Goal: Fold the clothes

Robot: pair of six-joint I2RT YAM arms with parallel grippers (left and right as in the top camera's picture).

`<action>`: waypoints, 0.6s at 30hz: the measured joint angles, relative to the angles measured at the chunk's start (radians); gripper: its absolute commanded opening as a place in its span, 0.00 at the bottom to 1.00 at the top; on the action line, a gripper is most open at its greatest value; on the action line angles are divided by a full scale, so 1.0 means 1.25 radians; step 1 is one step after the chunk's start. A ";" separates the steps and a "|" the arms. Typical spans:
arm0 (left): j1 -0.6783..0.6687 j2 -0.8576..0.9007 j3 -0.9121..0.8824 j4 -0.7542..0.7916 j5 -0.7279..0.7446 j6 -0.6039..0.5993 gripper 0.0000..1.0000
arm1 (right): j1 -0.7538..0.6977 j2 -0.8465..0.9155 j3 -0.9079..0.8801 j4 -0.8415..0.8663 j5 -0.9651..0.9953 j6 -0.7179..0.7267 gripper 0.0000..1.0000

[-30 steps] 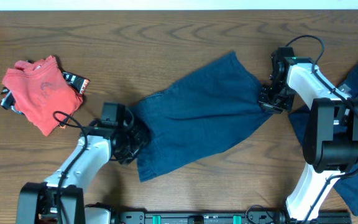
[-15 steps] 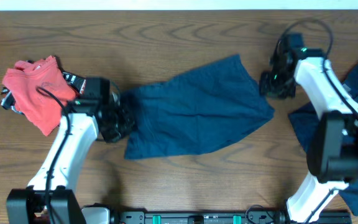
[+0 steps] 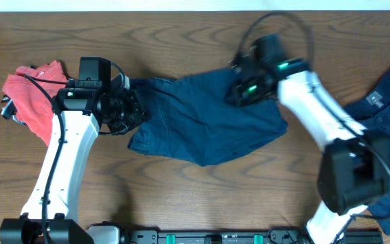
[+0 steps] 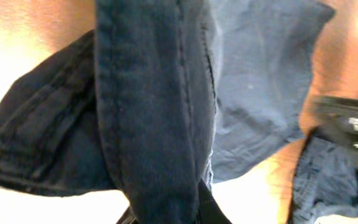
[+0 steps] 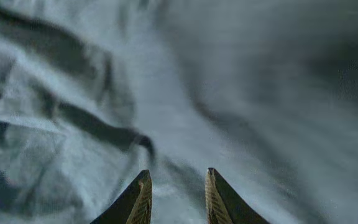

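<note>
While both arms reach in over it, table (image 3: 181, 34): brown wood with strong wavy grain, matte, bare along the far side and at the near left.
Far edge: a narrow white strip (image 3: 181, 4) runs along the top of the overhead view; what it belongs to cannot be told.
Near edge: a black rail (image 3: 215, 237) with green marks.
Blue garment (image 3: 202, 129): rumpled, mid-table, lying between the two grippers.
Left gripper (image 3: 133, 112): at the garment's left end, pinched on a thick seamed band of the cloth, which runs straight down into the jaws in the left wrist view.
Right gripper (image 3: 241, 90): over the garment's upper right part; its fingers (image 5: 138, 199) stand apart, a gap between them, above wrinkled cloth.
Red garment (image 3: 36, 95): bunched at the left end, just beside the left arm.
Dark blue cloth (image 3: 384, 102): at the right edge, apart from the blue garment.
</note>
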 measured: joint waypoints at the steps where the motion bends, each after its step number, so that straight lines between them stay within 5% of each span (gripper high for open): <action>1: 0.000 0.000 0.000 0.003 0.009 0.001 0.06 | 0.032 0.016 -0.016 0.030 -0.003 0.006 0.27; 18: -0.001 0.000 0.001 0.113 0.093 -0.057 0.06 | 0.281 0.167 -0.052 0.222 -0.022 0.083 0.28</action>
